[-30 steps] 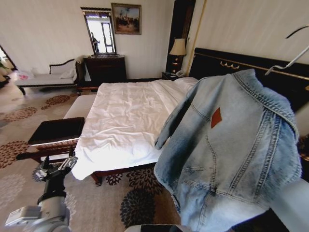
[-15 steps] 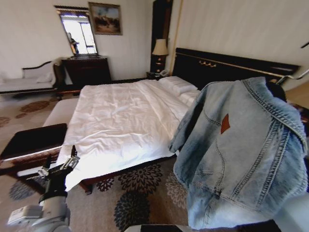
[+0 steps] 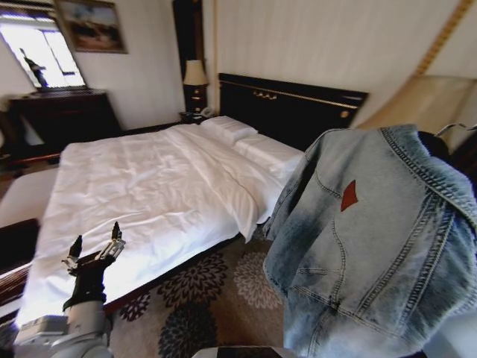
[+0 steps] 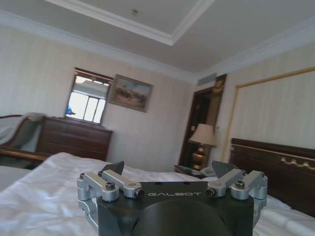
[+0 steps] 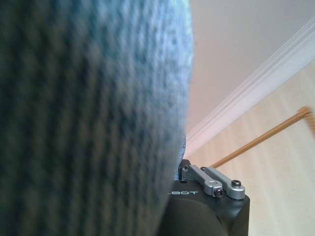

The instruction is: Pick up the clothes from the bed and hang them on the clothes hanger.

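Head view: I see the denim jacket [image 3: 373,239] held up in the air at the right, its outer side facing the camera with the small orange-red label [image 3: 348,195] showing below the collar. It hangs clear of the bed [image 3: 141,186] and above the patterned carpet [image 3: 216,298]. A thin wire hook of the clothes hanger [image 3: 452,128] shows just past the collar at the far right. The bed carries white sheets, white pillows [image 3: 227,128] and a black headboard [image 3: 291,104]. The left end effector [image 3: 95,250] stands low at the left, pointing upward over the near edge of the bed, its fingers spread apart and holding nothing.

Left wrist view: I confirm the left end effector [image 4: 169,169] has its fingers wide apart, with the bed sheet beyond it and a lamp [image 4: 203,135] beside the headboard.

Right wrist view: Blurred denim lies against the right end effector [image 5: 209,182]. Its fingers are nearly closed.
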Controlling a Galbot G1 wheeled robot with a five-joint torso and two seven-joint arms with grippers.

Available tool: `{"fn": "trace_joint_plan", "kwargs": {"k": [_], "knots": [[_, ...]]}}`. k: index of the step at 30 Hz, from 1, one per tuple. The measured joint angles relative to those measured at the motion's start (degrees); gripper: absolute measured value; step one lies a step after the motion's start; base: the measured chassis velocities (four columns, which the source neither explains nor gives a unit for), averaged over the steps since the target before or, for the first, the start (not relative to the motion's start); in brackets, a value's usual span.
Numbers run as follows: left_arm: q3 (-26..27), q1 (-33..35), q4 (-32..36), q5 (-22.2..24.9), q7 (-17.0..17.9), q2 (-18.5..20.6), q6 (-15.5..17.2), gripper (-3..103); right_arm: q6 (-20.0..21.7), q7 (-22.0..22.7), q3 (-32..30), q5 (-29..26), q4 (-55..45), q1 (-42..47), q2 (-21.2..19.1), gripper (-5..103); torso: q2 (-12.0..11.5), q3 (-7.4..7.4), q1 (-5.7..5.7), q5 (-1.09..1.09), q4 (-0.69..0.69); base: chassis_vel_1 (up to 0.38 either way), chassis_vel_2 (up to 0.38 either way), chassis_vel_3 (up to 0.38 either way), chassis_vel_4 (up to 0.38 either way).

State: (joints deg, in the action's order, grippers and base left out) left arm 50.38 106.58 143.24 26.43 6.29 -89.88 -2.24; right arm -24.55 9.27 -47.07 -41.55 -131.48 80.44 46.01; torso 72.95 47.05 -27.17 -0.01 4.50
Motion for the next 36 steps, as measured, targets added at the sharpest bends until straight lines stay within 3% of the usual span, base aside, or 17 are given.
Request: {"fn": "trace_joint_plan", "kwargs": {"k": [36], "knots": [[0.0, 0.3, 0.0, 0.1, -0.5, -0.2, -0.3, 100, 0.0, -0.4, -0.8, 0.9, -0.7, 1.6, 1.8, 21, 0.0, 0.0, 0.01, 0.01, 0.02, -0.126, -0.127, -0.129, -0.13]]}}
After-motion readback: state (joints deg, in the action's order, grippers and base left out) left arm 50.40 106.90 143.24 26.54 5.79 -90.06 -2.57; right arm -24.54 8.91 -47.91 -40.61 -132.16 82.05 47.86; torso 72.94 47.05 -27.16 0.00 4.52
